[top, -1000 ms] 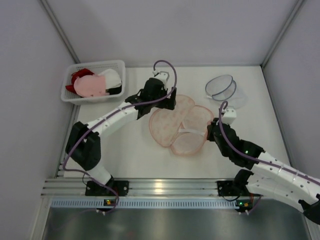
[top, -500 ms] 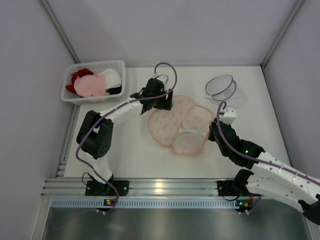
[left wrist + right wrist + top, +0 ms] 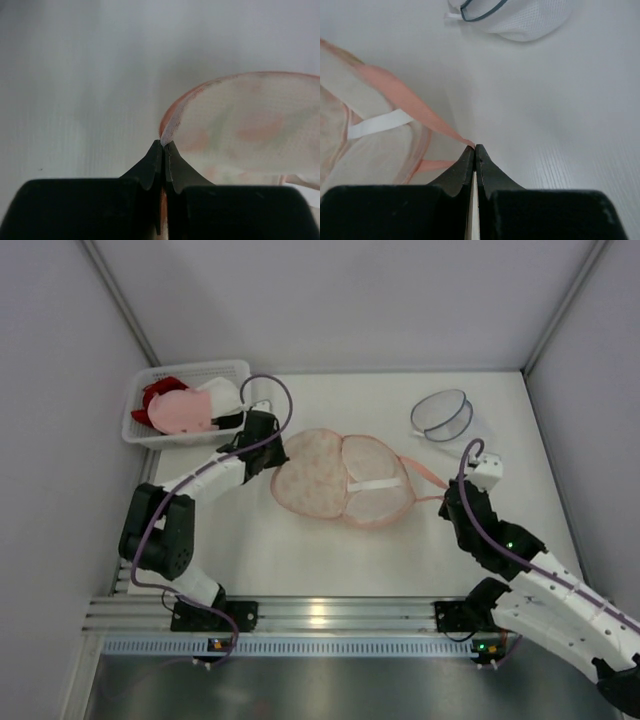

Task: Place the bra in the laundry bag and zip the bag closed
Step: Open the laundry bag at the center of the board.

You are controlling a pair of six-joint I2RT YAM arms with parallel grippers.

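Note:
The bra, peach-orange with a pale floral print, lies spread in two round halves at the table's middle. My left gripper (image 3: 272, 456) is shut on its left rim, and the left wrist view shows the rim edge pinched between the tips of that gripper (image 3: 163, 144) with the bra beyond. My right gripper (image 3: 448, 496) is shut on the bra's strap loop (image 3: 424, 472); the strap loop (image 3: 405, 97) runs taut from the bra to the right gripper (image 3: 475, 147). A pale pink garment (image 3: 183, 412) lies in the basket at the back left.
A white basket (image 3: 190, 370) at the back left also holds red, black and white garments. A white mesh bag (image 3: 442, 415) with a dark rim sits at the back right, seen as the mesh bag (image 3: 520, 20) in the right wrist view. Walls enclose the table.
My left gripper swung left off the bra's far edge and shut on its left rim. The bra slid left and spread flatter. My right gripper pulled the strap out to the right.

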